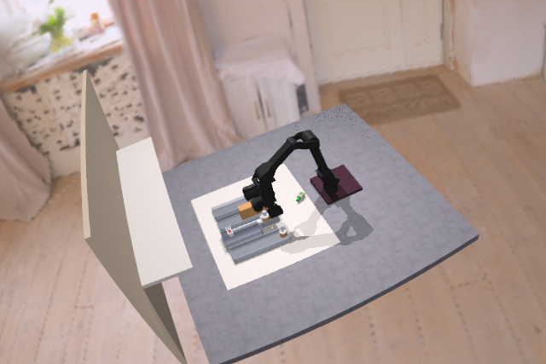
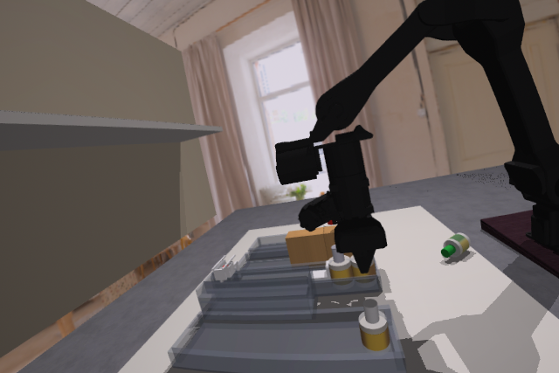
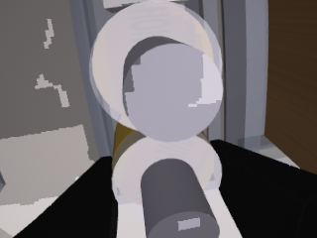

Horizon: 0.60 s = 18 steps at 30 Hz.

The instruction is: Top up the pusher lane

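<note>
My gripper [image 1: 268,211] [image 2: 363,265] [image 3: 161,159] is shut on a yellow jar with a grey cap [image 2: 360,272] [image 3: 178,218]. It holds the jar upright at the front end of the middle lane of the grey rack [image 1: 246,251] [image 2: 271,337]. A matching yellow jar [image 1: 264,215] [image 2: 339,265] [image 3: 170,89] stands right behind it in the same lane, touching or nearly touching it. The white pusher plate [image 2: 319,274] sits just behind that jar. The held jar's base is hidden by the fingers and the lane wall.
Another yellow jar [image 1: 283,232] [image 2: 374,328] stands at the front of the nearer lane. A green jar [image 1: 300,196] [image 2: 455,245] lies on its side on the white mat [image 1: 264,273] [image 2: 429,287]. A brown box [image 1: 246,210] [image 2: 310,245] sits in the far lane. A tall shelf [image 1: 149,214] stands at the left.
</note>
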Motion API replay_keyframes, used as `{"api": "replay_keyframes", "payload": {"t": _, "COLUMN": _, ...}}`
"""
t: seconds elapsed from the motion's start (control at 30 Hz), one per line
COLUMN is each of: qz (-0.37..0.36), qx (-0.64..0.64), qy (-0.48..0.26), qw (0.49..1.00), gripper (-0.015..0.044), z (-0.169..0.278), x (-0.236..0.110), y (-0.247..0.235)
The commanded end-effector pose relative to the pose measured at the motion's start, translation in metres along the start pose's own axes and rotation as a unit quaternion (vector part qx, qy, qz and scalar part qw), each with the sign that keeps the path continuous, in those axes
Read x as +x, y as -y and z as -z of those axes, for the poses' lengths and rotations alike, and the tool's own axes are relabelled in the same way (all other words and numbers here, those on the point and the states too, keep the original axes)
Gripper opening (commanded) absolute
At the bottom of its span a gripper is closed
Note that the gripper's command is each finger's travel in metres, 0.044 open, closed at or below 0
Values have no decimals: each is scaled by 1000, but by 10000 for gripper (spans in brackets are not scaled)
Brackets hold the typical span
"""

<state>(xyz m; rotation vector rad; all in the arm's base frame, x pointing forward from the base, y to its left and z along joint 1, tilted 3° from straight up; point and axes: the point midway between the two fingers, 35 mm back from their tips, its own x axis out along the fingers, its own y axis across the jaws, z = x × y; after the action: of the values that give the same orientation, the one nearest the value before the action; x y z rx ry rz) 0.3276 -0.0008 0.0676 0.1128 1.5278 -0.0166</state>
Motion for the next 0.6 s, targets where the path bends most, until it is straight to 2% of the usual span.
{"api": "replay_keyframes", "payload": {"t": 0.0, "qz": 1, "qx": 1, "qy": 1, "qw": 1000, "gripper": 0, "z": 1, "x": 0, "y": 0}}
{"api": "replay_keyframes", "payload": {"t": 0.27, "qz": 1, "qx": 1, "qy": 1, "qw": 1000, "gripper": 0, "z": 1, "x": 0, "y": 0}}
{"api": "replay_keyframes", "payload": {"t": 0.57, "qz": 1, "qx": 1, "qy": 1, "qw": 1000, "gripper": 236, "z": 0, "x": 0, "y": 0}}
